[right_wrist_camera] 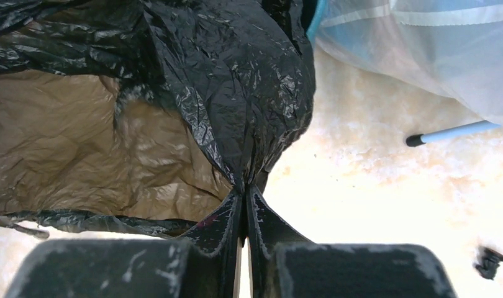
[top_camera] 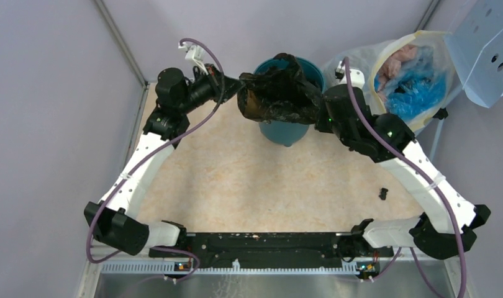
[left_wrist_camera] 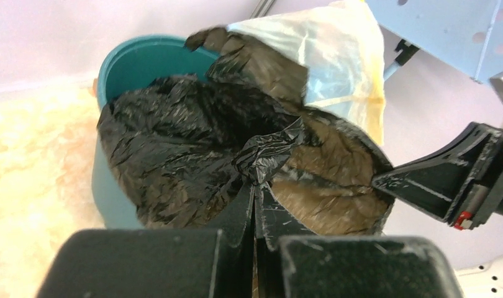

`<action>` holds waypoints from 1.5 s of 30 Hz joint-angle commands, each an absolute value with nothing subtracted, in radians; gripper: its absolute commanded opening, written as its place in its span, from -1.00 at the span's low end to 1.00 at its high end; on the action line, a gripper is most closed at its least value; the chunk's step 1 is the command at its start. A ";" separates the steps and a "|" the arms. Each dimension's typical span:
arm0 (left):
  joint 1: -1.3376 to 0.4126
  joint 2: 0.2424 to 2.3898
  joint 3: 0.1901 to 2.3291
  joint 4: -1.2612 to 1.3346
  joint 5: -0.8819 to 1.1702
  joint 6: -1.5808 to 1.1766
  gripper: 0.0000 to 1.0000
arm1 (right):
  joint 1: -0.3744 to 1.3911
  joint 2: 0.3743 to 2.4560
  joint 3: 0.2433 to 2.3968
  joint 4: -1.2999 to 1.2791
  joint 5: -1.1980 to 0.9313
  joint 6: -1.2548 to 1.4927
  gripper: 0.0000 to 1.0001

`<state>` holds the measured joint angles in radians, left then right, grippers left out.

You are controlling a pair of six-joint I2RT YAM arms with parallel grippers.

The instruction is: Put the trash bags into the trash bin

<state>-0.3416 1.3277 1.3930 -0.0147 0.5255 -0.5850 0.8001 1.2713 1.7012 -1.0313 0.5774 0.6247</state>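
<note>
Bag [top_camera: 280, 93] of thin black plastic hangs in the air above the bin [top_camera: 285, 131], stretched between both arms and covering most of the bin's open mouth. Only the far part of the teal rim and the lower front wall of the bin show around it. The bin stands upright on the tabletop [top_camera: 236, 180].

The left tool [left_wrist_camera: 255, 186] is clenched on a gathered fold of the bag on the left side of the bin, its two fingers pressed together with the plastic bunched between them. The right tool [right_wrist_camera: 244, 189] is clamped the same way on the bag's opposite edge, on the right side of the bin. Between the two grips the bag's mouth gapes open, and its inner face looks brownish where light comes through.

A whitish see-through sack [top_camera: 361, 62] with blue and pink contents sits just to the right of the bin, and beyond it is a pale blue panel [top_camera: 485, 49] with holes. A small black scrap [top_camera: 383, 194] lies on the tabletop, well to the near right of the bin.
</note>
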 commanded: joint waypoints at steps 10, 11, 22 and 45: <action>-0.340 1.213 1.176 0.022 0.437 -0.538 -1.00 | 0.641 1.106 1.298 -0.735 0.375 0.448 -0.70; -0.340 1.213 1.168 0.033 0.440 -0.542 -1.00 | 0.622 1.097 1.283 -0.703 0.342 0.438 -0.69; -0.340 1.371 1.426 0.062 0.458 -0.568 -1.00 | 0.555 1.217 1.530 -0.669 0.315 0.375 -1.00; -0.379 1.993 1.913 0.191 0.503 -0.696 -1.00 | 0.347 1.714 1.939 -0.631 -0.036 0.419 -1.00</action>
